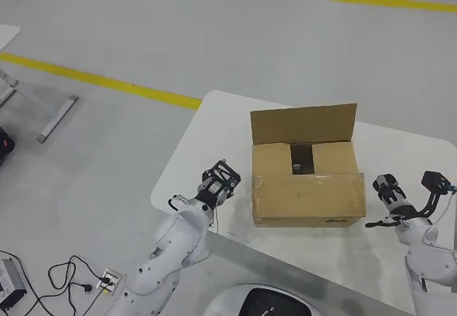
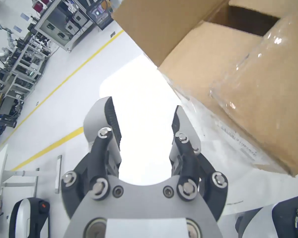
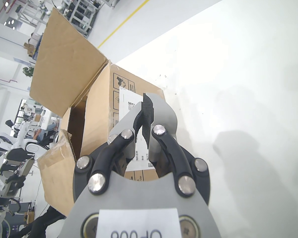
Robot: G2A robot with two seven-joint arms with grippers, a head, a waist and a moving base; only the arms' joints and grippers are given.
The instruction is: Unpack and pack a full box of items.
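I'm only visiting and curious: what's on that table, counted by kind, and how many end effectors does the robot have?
Cardboard box: 1
White table: 1
End effectors: 2, the left end effector open, the right end effector shut
Total: 4

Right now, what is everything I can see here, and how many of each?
cardboard box: one, brown, middle of the table, far flap upright, a dark gap between the top flaps
table: one, white, under the box
floor lines: two, yellow, on the grey floor beyond the table
cables: a loose tangle, black, on the floor beside the left arm
left pincer: one, grey and black, open and empty, beside the box
right pincer: one, grey and black, shut on nothing, at the box's other side
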